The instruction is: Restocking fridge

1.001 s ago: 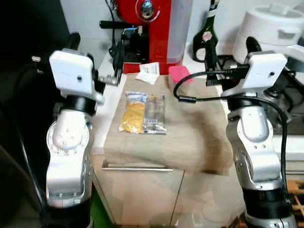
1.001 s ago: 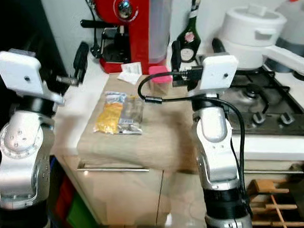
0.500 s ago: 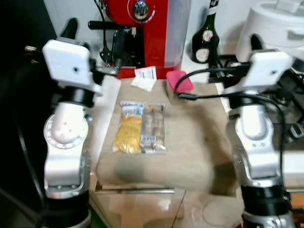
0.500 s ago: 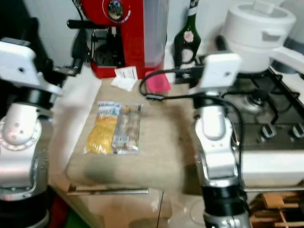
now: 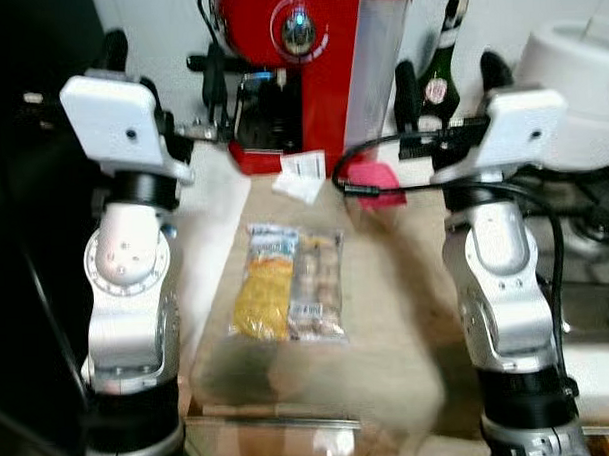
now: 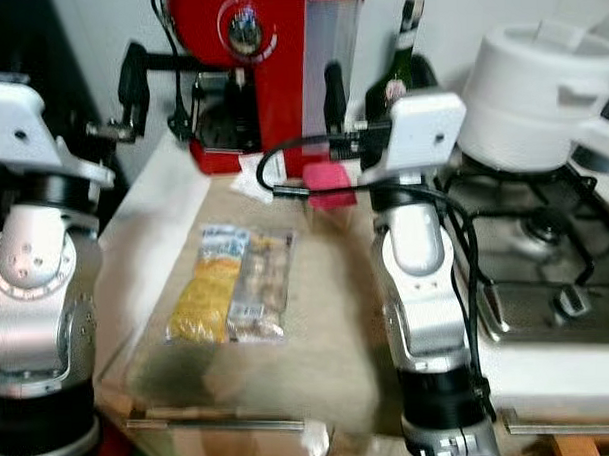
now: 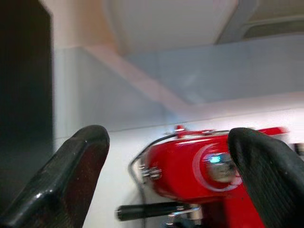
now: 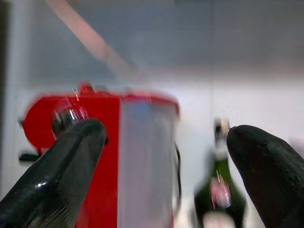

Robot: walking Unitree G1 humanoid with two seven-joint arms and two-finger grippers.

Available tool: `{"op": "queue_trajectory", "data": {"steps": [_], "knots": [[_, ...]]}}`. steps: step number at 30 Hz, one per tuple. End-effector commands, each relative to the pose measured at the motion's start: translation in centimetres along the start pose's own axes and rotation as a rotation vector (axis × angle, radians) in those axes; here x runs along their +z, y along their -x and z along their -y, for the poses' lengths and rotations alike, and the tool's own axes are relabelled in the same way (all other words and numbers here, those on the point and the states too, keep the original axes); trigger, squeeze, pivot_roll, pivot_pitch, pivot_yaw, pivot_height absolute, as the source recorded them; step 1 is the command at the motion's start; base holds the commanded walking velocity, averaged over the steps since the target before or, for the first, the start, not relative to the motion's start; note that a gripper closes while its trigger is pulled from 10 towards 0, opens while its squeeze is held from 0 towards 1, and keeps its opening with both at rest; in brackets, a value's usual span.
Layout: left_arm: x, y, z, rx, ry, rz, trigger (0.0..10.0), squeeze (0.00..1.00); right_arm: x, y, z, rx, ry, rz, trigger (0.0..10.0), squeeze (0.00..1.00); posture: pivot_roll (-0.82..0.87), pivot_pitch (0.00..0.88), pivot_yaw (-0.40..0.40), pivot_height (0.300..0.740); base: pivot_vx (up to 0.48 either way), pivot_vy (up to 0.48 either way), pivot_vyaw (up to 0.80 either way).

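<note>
— Where is the food?

— A clear snack packet [image 5: 287,296] lies flat on the wooden countertop [image 5: 388,315], between the two raised arms, in front of the red coffee machine [image 5: 309,68].

— And the grippers?

— The left gripper [image 7: 166,175] and right gripper [image 8: 164,175] both have fingers spread wide, holding nothing, pointed at the machine and a green bottle [image 8: 219,187].

Both arms raised, left claw [image 7: 166,185] and right claw [image 8: 164,180] spread empty.
</note>
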State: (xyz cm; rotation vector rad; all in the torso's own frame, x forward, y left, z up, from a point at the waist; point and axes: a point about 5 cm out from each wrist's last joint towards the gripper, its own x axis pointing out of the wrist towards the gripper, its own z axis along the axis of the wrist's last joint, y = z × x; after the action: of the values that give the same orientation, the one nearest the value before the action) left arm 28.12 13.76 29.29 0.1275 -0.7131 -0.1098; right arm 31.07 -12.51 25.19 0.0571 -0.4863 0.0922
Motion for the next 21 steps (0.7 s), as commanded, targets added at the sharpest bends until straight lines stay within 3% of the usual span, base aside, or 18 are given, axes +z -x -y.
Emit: {"op": "queue_trajectory", "data": {"steps": [1,8,12,18,20,21], "knots": [[-0.2,0.0,0.0,-0.010,0.004,-0.012,10.0,0.00,-1.0,-0.1,-0.3,0.013,-0.026,-0.075,10.0,0.00,-0.06,0.000,0.026,0.740,0.000,0.000,0.00],[-0.6,0.2,-0.1,-0.023,0.003,-0.048,10.0,0.00,-5.1,-0.9,-2.7,0.072,-0.140,-0.308,10.0,0.00,-0.04,0.000,0.042,0.740,0.000,0.000,0.00],[-0.5,0.3,-0.2,-0.026,0.003,-0.053,10.0,0.00,-6.7,-1.4,-3.4,0.072,-0.132,-0.429,10.0,0.00,-0.03,0.000,0.038,0.740,0.000,0.000,0.00],[-0.6,0.5,-0.4,-0.027,-0.006,-0.065,10.0,0.00,-6.8,-2.2,-3.8,0.079,-0.085,-0.409,10.0,0.00,-0.01,0.000,0.028,0.740,0.000,0.000,0.00],[-0.9,0.7,-0.3,-0.041,-0.042,-0.090,10.0,0.00,-5.6,-2.4,-3.4,0.074,-0.023,-0.331,10.0,0.00,0.00,0.000,0.021,0.740,0.000,0.000,0.00],[-1.2,1.4,-0.3,-0.060,-0.046,-0.127,10.0,0.00,-3.7,-2.1,-2.6,0.063,0.029,-0.217,10.0,0.00,0.00,0.000,0.017,0.740,0.000,0.000,0.00]]}}
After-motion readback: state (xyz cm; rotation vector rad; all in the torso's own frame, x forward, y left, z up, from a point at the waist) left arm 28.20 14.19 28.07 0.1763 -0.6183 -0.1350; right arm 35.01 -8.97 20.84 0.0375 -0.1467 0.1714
